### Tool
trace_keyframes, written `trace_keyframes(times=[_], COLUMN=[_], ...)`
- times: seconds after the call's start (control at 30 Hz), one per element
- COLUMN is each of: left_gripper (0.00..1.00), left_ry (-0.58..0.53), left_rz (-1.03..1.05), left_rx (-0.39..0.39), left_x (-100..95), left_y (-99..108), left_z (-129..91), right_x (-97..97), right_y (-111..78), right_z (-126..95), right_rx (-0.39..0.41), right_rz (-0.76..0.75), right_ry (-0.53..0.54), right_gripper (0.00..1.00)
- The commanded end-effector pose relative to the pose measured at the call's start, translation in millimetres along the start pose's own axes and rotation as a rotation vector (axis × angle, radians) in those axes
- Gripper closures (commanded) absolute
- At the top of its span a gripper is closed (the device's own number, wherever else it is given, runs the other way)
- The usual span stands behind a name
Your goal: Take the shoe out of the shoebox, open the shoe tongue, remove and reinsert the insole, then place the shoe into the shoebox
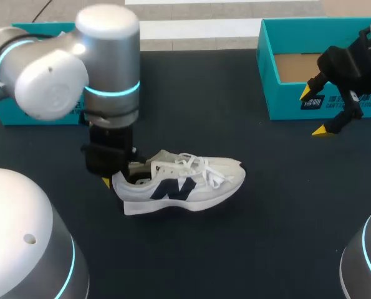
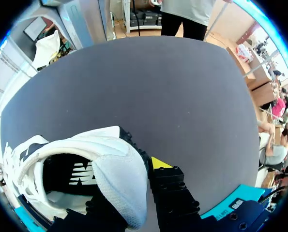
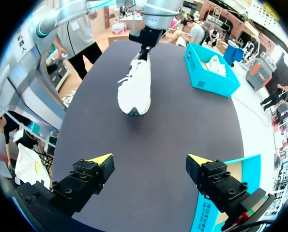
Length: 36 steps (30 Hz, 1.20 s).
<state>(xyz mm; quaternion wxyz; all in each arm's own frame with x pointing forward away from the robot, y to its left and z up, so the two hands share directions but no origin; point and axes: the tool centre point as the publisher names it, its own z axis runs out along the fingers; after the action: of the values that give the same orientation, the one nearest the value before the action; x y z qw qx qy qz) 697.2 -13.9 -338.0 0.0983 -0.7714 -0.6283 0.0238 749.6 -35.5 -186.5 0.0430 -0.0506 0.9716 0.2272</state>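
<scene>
the shoe (image 1: 182, 184) hangs above the table (image 1: 285, 205), outside the shoebox (image 1: 285, 99). the left gripper (image 1: 118, 175) pinches its heel rim; the right gripper (image 1: 314, 112) hangs spread beside the box. i think left should hold the heel firm while right lifts the tongue (image 1: 163, 158) gently.

We log the shoe (image 1: 182, 184) white, navy side emblem, white laces; the table (image 1: 235, 112) dark charcoal; the shoebox (image 1: 285, 99) teal outside, brown within; our right gripper (image 1: 313, 111) black, tips yellow.
</scene>
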Motion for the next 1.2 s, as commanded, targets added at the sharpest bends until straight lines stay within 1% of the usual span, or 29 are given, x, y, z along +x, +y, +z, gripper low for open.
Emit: trace_keyframes(times=[0.03, 0.17, 0.4, 0.57, 0.67, 0.87, 0.9, 0.97, 1.0, 1.03, 1.2], left_gripper=[1.00, 1.00, 1.00, 1.00, 1.00, 1.00, 0.78, 0.51, 0.17, 0.00, 0.00], left_ry=[0.030, 0.079, 0.107, 0.135, 0.136, 0.135, 0.130, 0.123, 0.114, 0.112, 0.088], left_rz=[-0.006, -0.012, -0.061, -0.092, -0.097, -0.089, -0.086, -0.086, -0.088, -0.088, -0.081], left_rx=[-0.015, -0.019, -0.038, -0.050, -0.035, -0.031, -0.030, -0.032, -0.030, -0.028, -0.024], left_x=[-6.2, -5.6, -4.4, -5.2, -5.9, -7.1, -6.9, -5.9, -5.2, -4.7, -4.5], left_y=[-1, 0, 5, 9, 10, 10, 9, 8, 7, 7, 6], left_z=[17, 32, 47, 53, 54, 54, 52, 49, 47, 45, 38], right_x=[-1.2, -1.2, -1.2, -1.2, -1.2, -1.2, -1.2, -1.2, -1.2, -1.2, -1.2], right_y=[0.6, 0.6, 0.6, 0.6, 0.6, 0.6, 0.6, 0.6, 0.6, 0.6, 0.6], right_z=[1, 1, 1, 1, 1, 1, 1, 1, 1, 1, 1], right_rx=[0.003, 0.003, 0.003, 0.003, 0.003, 0.003, 0.003, 0.003, 0.003, 0.003, 0.003], right_rz=[0.001, 0.001, 0.001, 0.001, 0.001, 0.001, 0.001, 0.001, 0.001, 0.001, 0.001], right_ry=[0.002, 0.002, 0.002, 0.002, 0.002, 0.002, 0.002, 0.002, 0.002, 0.002, 0.002], right_gripper=[0.00, 0.00, 0.00, 0.00, 0.00, 0.00, 0.00, 0.00, 0.00, 0.00, 0.00])
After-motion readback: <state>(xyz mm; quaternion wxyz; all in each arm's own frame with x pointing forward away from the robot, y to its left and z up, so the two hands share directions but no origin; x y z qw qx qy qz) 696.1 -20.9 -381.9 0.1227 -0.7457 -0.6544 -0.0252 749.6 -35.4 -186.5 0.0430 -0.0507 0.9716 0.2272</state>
